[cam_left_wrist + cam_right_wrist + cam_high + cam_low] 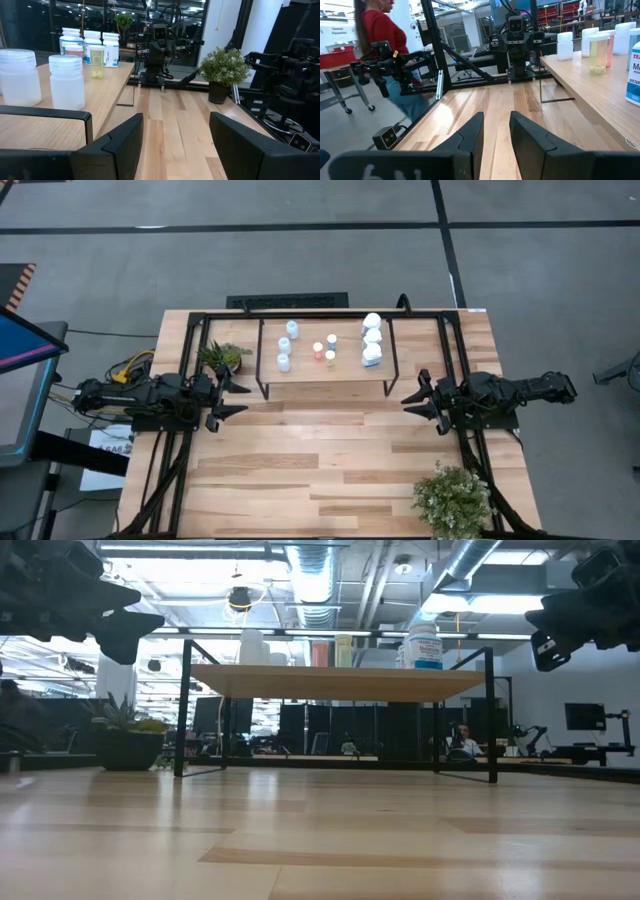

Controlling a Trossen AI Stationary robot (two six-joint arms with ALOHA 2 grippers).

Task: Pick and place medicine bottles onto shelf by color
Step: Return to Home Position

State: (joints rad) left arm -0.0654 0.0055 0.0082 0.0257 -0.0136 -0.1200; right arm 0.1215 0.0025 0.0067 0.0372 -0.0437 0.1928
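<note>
Atop shelf point(320, 375), bottles point(372, 336) half-hidden from low view; left pincer point(244, 399), right pincer point(410, 405) spread.

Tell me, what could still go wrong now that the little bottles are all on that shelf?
One: the bottles stand tightly in rows on the thin-legged shelf; one knock could topple several. Two: the open left gripper sits close to the small plant, so moving that arm carelessly might brush it. The open right gripper waits beside the shelf, apart from it.
</note>
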